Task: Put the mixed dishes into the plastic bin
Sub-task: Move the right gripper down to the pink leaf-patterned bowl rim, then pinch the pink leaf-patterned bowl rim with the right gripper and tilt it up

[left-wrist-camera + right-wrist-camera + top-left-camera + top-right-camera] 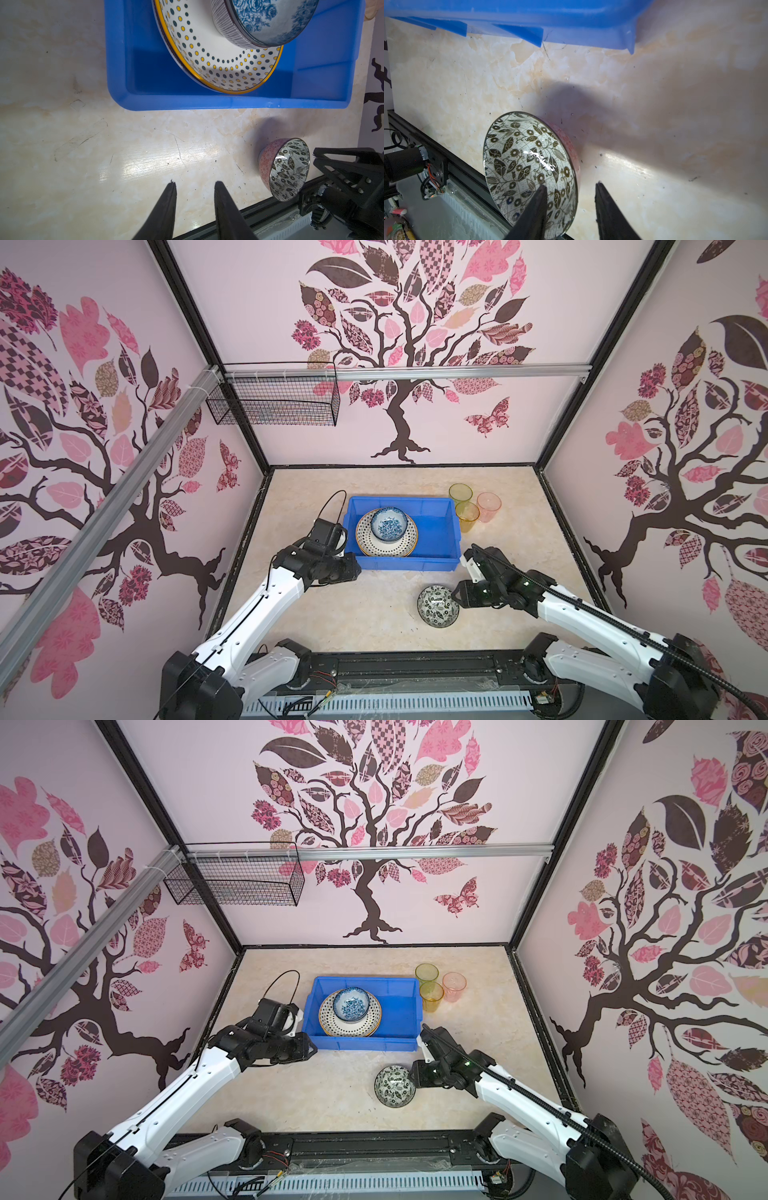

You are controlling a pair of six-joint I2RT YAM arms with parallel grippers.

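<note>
The blue plastic bin (407, 564) stands mid-table. Inside it lies a dotted-rim plate (370, 545) on other plates, topped by a blue floral bowl (388, 524) nested in a purple-striped bowl (226, 31). A black-white leafy bowl (438, 605) with a pink outside sits on the table in front of the bin. My right gripper (570, 184) is open and straddles its rim, one finger over the inside and one outside the wall. My left gripper (195, 185) is open and empty over bare table, by the bin's near left corner. Three translucent cups (467, 512) stand right of the bin.
A black wire basket (274, 402) hangs on the back wall at the left. A black rail (415, 664) runs along the table's front edge just in front of the leafy bowl. Patterned walls close in the table on three sides.
</note>
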